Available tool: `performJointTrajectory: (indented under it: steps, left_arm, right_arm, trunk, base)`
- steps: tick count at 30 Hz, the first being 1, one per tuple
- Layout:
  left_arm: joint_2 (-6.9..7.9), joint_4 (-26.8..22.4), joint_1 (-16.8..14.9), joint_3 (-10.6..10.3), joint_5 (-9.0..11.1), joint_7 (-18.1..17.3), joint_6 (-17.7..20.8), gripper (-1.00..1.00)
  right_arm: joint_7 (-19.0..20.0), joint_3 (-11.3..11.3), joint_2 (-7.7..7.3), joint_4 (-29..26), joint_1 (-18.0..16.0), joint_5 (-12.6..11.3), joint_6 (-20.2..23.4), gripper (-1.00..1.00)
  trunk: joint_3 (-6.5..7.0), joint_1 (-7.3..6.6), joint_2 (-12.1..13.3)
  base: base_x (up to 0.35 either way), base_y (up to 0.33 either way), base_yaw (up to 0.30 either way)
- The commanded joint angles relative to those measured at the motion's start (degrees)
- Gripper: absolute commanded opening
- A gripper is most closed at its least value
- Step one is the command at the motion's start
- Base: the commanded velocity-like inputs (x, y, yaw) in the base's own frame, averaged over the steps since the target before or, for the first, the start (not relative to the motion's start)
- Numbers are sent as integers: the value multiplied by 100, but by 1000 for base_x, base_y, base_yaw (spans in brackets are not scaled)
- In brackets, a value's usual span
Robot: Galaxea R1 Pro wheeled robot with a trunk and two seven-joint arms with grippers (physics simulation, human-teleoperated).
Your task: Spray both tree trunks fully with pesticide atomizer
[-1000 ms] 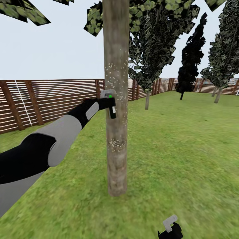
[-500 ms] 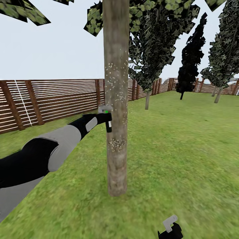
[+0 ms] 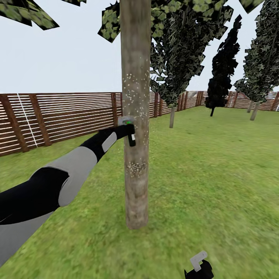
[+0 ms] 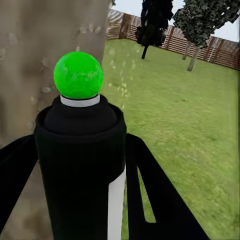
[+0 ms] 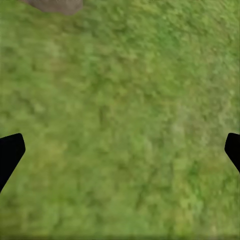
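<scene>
Since half a second ago the left gripper [image 3: 124, 131] and its pesticide atomizer [image 3: 128, 130] have risen a little up the tree trunk [image 3: 135, 116], though not to the height of a second ago. Head view: left arm reaches to the trunk, gripper clamped on the atomizer, bottle just at the trunk's left edge, green dot on top; white pesticide [image 3: 136, 167] specks dot the bark above and below it; right gripper [image 3: 198, 266] hangs low over the lawn [image 3: 217, 174], right of the trunk's base. Left wrist view: atomizer [image 4: 80, 160] pinched between dark fingers [image 4: 155, 200], trunk [image 4: 45, 50] close behind. Right wrist view: fingertips [image 5: 10, 152] spread wide over grass, holding nothing
</scene>
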Motion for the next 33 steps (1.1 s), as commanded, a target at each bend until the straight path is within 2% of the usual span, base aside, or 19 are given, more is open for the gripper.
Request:
performJointTrajectory:
  steps: [1, 3, 6, 7, 10, 12, 16, 18, 23, 33]
  left_arm:
    - [0, -14, -1, 4, 3, -62, -2, -100]
    - [0, 215, 1, 27, -3, -387, -16, -100]
    - [0, 691, 1, 35, -7, -506, -147, -100]
    - [0, 965, 1, 36, -13, -550, -324, -100]
    - [0, 1073, 3, 37, -16, -929, -376, -100]
    - [0, 1091, 50, 38, -19, -1030, -379, -100]
    - [0, 1097, 291, 33, -45, -1056, -374, -100]
    - [0, 1097, 522, 29, -58, -1041, -375, -100]
    - [0, 1097, 741, 31, -64, -1020, -374, -100]
    - [0, 1097, 849, 41, -61, -985, -378, -100]
  right_arm:
    - [0, 0, -1, 0, 0, 0, 0, 100]
    - [0, 0, -2, 1, 0, 0, 0, 100]
    - [0, 0, -3, 1, 0, 0, 0, 100]
    - [0, 0, -3, 1, 0, 0, 0, 100]
    - [0, 0, -3, 1, 0, 0, 0, 100]
    - [0, 0, -1, 1, 0, 0, 0, 100]
    - [0, 0, -3, 1, 0, 0, 0, 100]
    - [0, 0, -3, 1, 0, 0, 0, 100]
    - [0, -2, -3, 1, 0, 0, 0, 100]
    - [0, -2, -3, 1, 0, 0, 0, 100]
  trunk:
    - [0, 0, 0]
    - [0, 0, 0]
    - [0, 0, 0]
    - [0, 0, 0]
    - [0, 0, 0]
    - [0, 0, 0]
    - [0, 0, 0]
    - [0, 0, 0]
    - [0, 0, 0]
    - [0, 0, 0]
  base:
    - [0, 0, 0]
    - [0, 0, 0]
    - [0, 0, 0]
    - [0, 0, 0]
    - [0, 0, 0]
    - [0, 0, 0]
    - [0, 0, 0]
    - [0, 0, 0]
    - [0, 0, 0]
    - [0, 0, 0]
